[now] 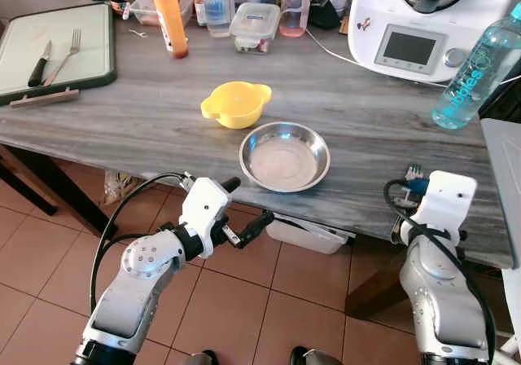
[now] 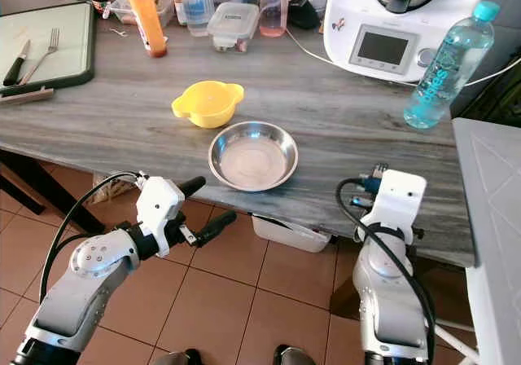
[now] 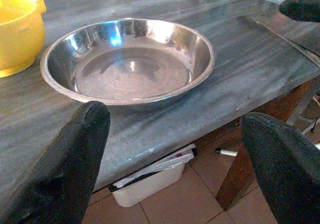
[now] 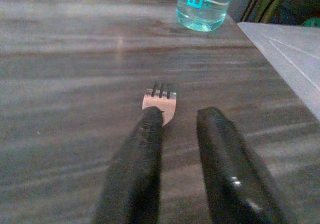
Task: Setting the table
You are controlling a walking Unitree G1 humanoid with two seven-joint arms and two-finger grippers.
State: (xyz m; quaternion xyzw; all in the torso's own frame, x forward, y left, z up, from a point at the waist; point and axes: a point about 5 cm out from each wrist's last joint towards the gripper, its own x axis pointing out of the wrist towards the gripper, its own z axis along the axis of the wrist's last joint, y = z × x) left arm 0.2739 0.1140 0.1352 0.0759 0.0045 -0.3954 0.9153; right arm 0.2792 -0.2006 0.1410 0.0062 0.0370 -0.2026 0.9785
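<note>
Fork point(image 4: 160, 100) lies on the table point(image 1: 366, 129), right of the steel bowl point(image 1: 284, 156); right gripper point(image 4: 182, 129) fingers parted narrowly, grip uncertain. Release flat, retract straight. Left gripper point(image 1: 248, 206) wide open, empty.

Bowl point(image 1: 284, 156): polished steel, mirror-glossy. Table point(image 1: 374, 129): grey wood-grain, smooth, slight sheen. Yellow cup point(image 1: 236, 104) beside bowl: matt plastic. Fork point(image 4: 160, 102): bright metal. Bottle point(image 1: 476, 68): clear blue plastic. Left gripper fingers point(image 3: 70, 169): matt black rubbery.
</note>
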